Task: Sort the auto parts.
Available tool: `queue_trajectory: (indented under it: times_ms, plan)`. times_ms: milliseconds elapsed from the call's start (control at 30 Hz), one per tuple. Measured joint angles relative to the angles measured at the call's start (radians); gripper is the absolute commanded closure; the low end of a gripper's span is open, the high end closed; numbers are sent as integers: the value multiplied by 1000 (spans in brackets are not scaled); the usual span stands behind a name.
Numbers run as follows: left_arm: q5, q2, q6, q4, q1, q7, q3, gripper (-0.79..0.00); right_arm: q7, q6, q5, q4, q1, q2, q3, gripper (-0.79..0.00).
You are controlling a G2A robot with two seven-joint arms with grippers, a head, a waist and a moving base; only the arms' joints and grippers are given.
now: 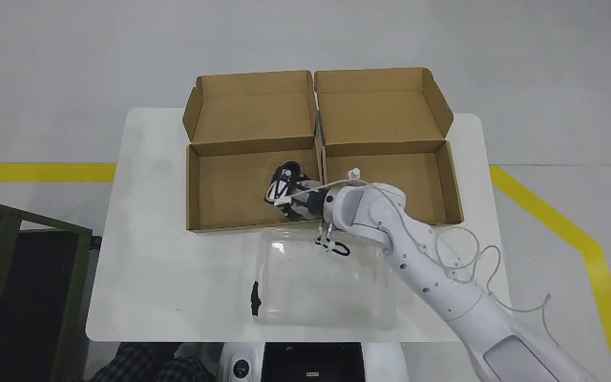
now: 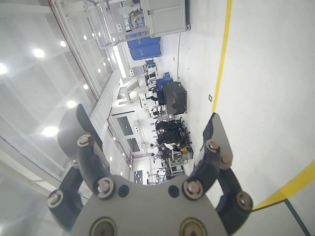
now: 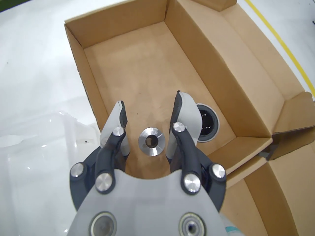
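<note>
My right gripper hangs open above the left cardboard box, near its right end. Directly below, between the fingers, a shiny metal ring lies flat on the box floor, apart from both pads. Beside it, partly hidden by one finger, stands a round bearing with a dark bore. From above, the right gripper sits over the left box. My left gripper is open and holds nothing, with the far room behind it.
A second open cardboard box stands right of the first, flaps up at the back. A clear plastic sheet lies at the table's front, with a small black part on it.
</note>
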Motion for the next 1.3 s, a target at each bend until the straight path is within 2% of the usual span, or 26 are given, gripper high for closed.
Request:
queue_trajectory:
  times_ms: [133, 367, 433, 533, 700, 800, 933, 1300]
  plan:
    - [0, 0, 0, 0, 0, 0, 0, -785, -23, -5, -18, -81, -46, 12, 34, -366]
    - [0, 0, 0, 0, 0, 0, 0, -785, -93, -50, -90, -264, -203, 53, 136, -388]
    - [0, 0, 0, 0, 0, 0, 0, -785, -118, -66, -121, -316, -267, 68, 177, -453]
    - [0, 0, 0, 0, 0, 0, 0, -785, -159, -66, -165, -389, -371, 90, 250, -610]
    - [0, 0, 0, 0, 0, 0, 0, -785, -248, -48, -239, -496, -546, 122, 390, -757]
    - [0, 0, 0, 0, 0, 0, 0, -785, -308, -33, -268, -543, -651, 137, 480, -785]
    - [0, 0, 0, 0, 0, 0, 0, -785, -388, -3, -281, -574, -774, 152, 594, -785]
    - [0, 0, 0, 0, 0, 0, 0, -785, -560, 95, -254, -616, -1011, 166, 819, -785]
